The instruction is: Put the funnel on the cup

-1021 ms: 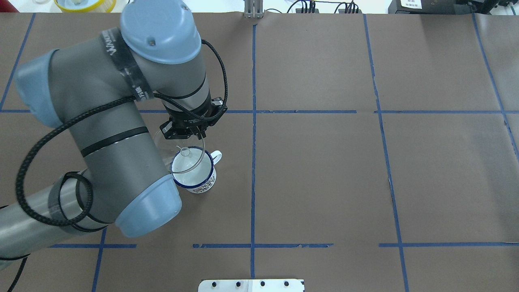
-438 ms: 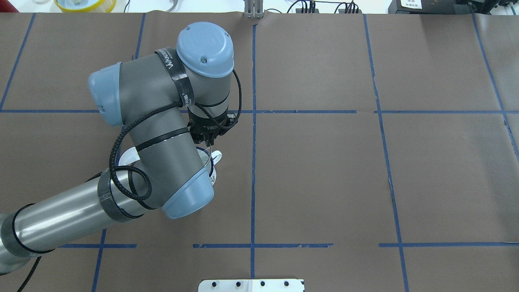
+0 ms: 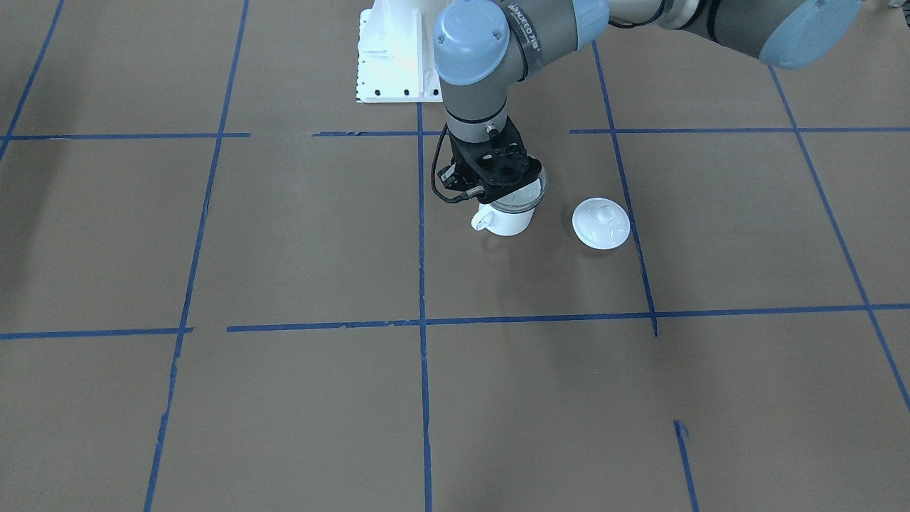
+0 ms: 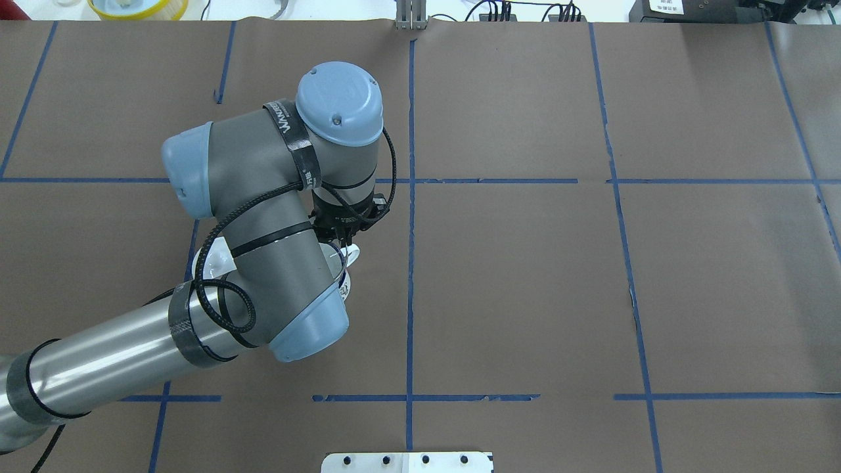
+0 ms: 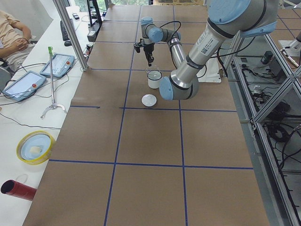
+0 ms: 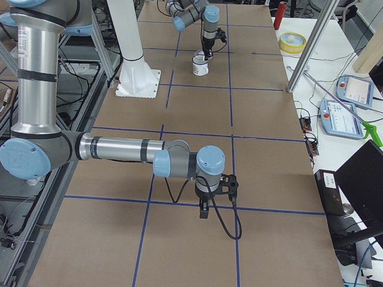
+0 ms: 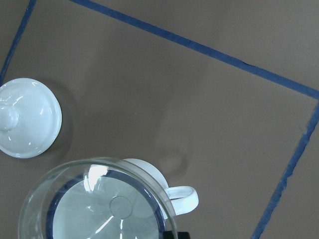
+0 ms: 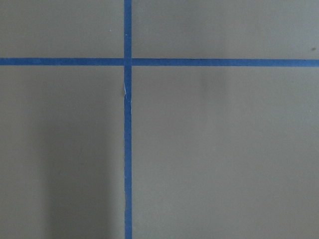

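The white cup (image 3: 508, 222) with a dark blue rim stands on the brown table. The clear funnel (image 3: 530, 193) is over its mouth, spout down inside. In the left wrist view the funnel (image 7: 99, 209) rings the cup's blue rim, and the cup's handle (image 7: 182, 199) sticks out to the right. My left gripper (image 3: 500, 190) is directly above the cup, shut on the funnel's rim. In the overhead view my left arm hides most of the cup; only its handle (image 4: 353, 251) shows. My right gripper (image 6: 203, 212) hangs over bare table far from the cup; I cannot tell whether it is open.
A white round lid with a knob (image 3: 601, 222) lies flat on the table beside the cup, a short gap away; it also shows in the left wrist view (image 7: 27, 117). A white mounting plate (image 3: 394, 60) sits at the robot's base. Blue tape lines cross the table.
My left arm has come down over the cup, lowering the funnel to its mouth. The arm now hides the cup from overhead.
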`<move>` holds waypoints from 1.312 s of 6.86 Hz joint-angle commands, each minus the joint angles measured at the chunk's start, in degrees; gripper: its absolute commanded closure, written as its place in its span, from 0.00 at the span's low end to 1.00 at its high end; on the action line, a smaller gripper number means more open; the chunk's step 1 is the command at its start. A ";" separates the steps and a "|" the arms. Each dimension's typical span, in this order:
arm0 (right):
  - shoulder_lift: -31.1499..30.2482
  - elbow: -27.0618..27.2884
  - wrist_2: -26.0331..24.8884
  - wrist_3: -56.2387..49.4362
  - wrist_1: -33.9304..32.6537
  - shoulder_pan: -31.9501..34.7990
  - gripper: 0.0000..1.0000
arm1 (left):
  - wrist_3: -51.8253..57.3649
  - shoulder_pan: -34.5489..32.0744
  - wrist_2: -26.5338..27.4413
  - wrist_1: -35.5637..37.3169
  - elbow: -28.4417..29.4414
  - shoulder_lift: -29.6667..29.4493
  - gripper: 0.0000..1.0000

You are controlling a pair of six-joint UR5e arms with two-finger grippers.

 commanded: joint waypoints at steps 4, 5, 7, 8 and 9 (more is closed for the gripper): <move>-0.02 0.00 0.00 0.00 0.00 0.00 0.00 | 0.00 0.86 -0.01 -0.55 -0.84 1.57 1.00; -0.02 0.00 0.00 0.00 0.00 0.00 0.00 | 0.00 0.86 -0.01 -0.55 -0.75 1.65 0.83; -0.02 0.00 0.00 0.00 0.00 0.00 0.00 | 0.00 1.21 0.25 -0.64 -1.88 2.88 0.00; -0.02 0.00 0.00 0.00 0.00 0.00 0.00 | 0.35 1.13 0.77 -0.64 -5.89 4.45 0.00; -0.02 0.00 0.00 0.00 0.00 0.00 0.00 | 7.57 0.61 0.78 -0.29 -15.07 8.56 0.00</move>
